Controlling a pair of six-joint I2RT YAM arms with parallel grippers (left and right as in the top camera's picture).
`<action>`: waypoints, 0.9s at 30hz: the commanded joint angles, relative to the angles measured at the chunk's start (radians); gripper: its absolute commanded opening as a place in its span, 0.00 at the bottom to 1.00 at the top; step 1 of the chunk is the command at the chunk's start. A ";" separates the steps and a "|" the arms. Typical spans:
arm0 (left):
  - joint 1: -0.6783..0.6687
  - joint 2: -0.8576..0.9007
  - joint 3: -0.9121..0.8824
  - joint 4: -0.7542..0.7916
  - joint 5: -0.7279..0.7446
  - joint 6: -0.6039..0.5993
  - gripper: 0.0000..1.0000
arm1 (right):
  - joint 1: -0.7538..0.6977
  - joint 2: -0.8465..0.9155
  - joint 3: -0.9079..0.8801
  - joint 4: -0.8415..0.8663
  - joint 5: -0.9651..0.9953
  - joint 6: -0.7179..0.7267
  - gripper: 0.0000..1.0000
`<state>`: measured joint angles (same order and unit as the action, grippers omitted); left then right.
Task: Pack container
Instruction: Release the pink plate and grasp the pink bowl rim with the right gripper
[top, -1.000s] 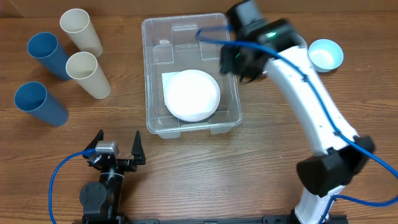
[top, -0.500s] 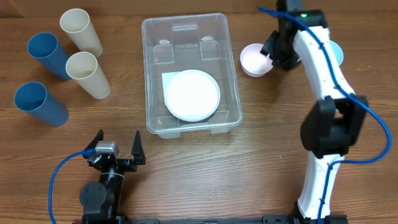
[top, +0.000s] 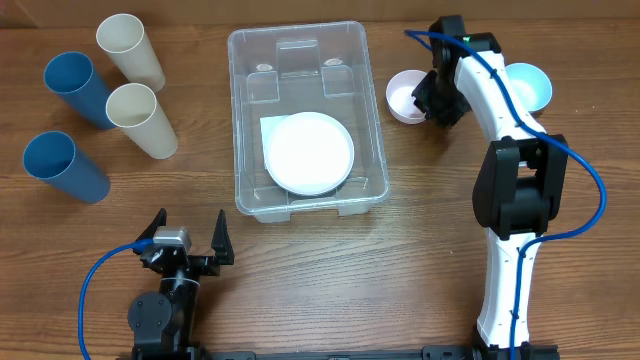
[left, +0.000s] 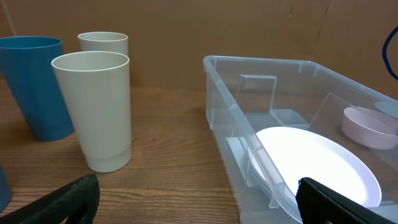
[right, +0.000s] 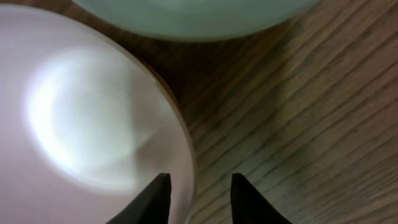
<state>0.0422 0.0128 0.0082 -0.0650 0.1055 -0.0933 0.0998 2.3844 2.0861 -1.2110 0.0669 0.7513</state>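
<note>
The clear container (top: 243, 120) stands at the table's middle with a white plate (top: 309, 152) lying in it; both also show in the left wrist view, container (left: 273, 93) and plate (left: 323, 162). A pink bowl (top: 402, 96) sits on the table right of the container. My right gripper (top: 432, 100) is low at the bowl's right rim. In the right wrist view its fingers (right: 196, 193) straddle the pink bowl's (right: 87, 124) rim with a gap, open. My left gripper (top: 188, 235) is open and empty near the front edge, its fingers (left: 199, 199) apart over bare wood.
A light blue bowl (top: 528, 87) sits just right of the right gripper and another, paler bowl shows at the top of the right wrist view (right: 186, 12). Two cream cups (top: 140, 118) (top: 130, 50) and two blue cups (top: 75, 88) (top: 62, 165) stand at the left.
The right arm has swung from above the container's far right corner out to the pink bowl and come down at its right rim. The left arm has not moved.
</note>
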 joint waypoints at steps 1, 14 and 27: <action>0.008 -0.008 -0.003 -0.002 0.011 0.023 1.00 | 0.000 0.014 -0.019 0.011 0.011 0.005 0.31; 0.008 -0.008 -0.003 -0.002 0.011 0.023 1.00 | -0.002 0.007 0.032 -0.061 0.011 -0.019 0.04; 0.008 -0.008 -0.003 -0.002 0.011 0.023 1.00 | 0.007 -0.051 0.676 -0.377 0.004 -0.131 0.04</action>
<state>0.0422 0.0128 0.0082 -0.0647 0.1051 -0.0929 0.0998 2.3821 2.6400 -1.5742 0.0677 0.6685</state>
